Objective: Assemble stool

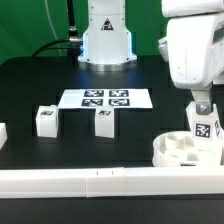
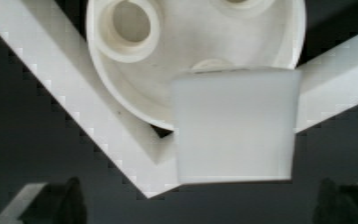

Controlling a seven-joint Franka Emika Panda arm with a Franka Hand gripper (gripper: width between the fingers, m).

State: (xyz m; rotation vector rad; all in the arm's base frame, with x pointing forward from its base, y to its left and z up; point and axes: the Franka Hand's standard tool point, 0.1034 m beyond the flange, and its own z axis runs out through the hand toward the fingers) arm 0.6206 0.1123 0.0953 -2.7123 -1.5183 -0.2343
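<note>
Seat point(image 1: 178, 152) in rail point(image 1: 100, 182) corner, leg point(image 1: 203, 126) upright on it.
I see gripper point(image 2: 208, 204) released, jaws wide; black table point(image 1: 30, 85) open beyond.

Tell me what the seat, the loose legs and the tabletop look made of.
Seat: likely white plastic with a matte finish. The colour is uniform and thick walls surround its recesses.
Loose legs: apparently the same matte white plastic. They are blocky, with flat black-and-white tags that look stuck on.
Tabletop: black and matte, with no glare. It could be a mat or a coating, but I cannot tell which.
</note>
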